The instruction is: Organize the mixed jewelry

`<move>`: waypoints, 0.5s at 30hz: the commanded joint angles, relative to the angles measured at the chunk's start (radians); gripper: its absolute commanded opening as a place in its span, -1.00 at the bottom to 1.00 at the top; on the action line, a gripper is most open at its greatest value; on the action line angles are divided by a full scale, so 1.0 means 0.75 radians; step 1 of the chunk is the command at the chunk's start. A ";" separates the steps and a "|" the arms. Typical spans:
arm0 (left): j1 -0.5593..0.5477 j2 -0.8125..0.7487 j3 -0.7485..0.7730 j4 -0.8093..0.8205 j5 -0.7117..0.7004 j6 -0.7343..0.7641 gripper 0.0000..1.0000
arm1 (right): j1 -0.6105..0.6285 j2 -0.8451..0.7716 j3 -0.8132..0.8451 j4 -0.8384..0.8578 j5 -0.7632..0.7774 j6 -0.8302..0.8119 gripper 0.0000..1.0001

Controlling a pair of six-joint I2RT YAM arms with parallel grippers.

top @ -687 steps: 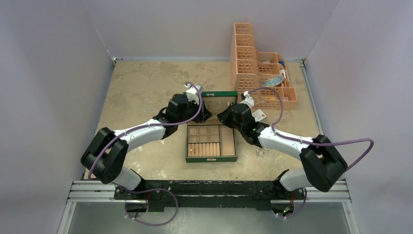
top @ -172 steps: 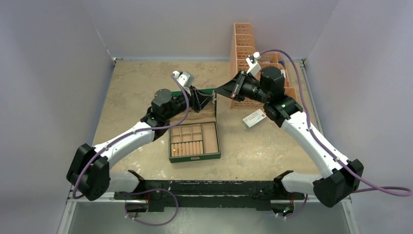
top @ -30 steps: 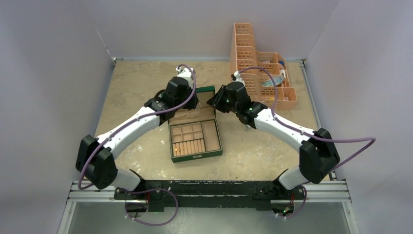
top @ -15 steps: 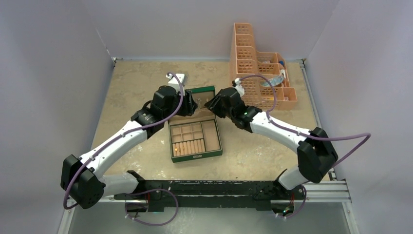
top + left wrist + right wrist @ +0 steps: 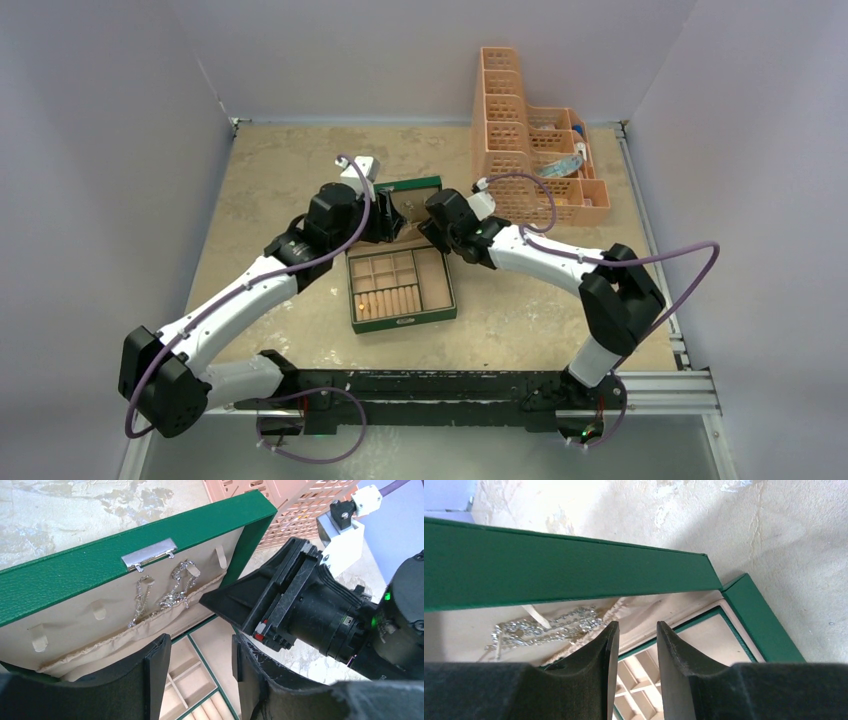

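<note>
Where the two arms converge on the box (image 5: 404, 321), the top view places the left gripper (image 5: 392, 222) and the right gripper (image 5: 428, 232) near each other in front of the raised lid (image 5: 412, 185).

Left wrist view: the left jaws stand wide apart and hold nothing. Chains (image 5: 162, 592) hang from hooks (image 5: 220, 557) on the lid lining, with their lower ends in the pocket (image 5: 100, 647). The right gripper's tip is just beside them. A closer approach risks gripper contact, or a finger snagging a chain off its hook.

Right wrist view: the right jaws stand slightly apart, empty, pointing at the pocket edge. Pushing the lid could shift the box. Chain ends are hidden inside the pocket. A gold speck (image 5: 357, 303) in the box, top view, is too small to identify.
</note>
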 commanded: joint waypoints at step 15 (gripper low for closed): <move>0.007 0.061 -0.007 0.063 0.000 -0.106 0.01 | 0.002 0.120 0.137 -0.030 0.107 0.157 -0.33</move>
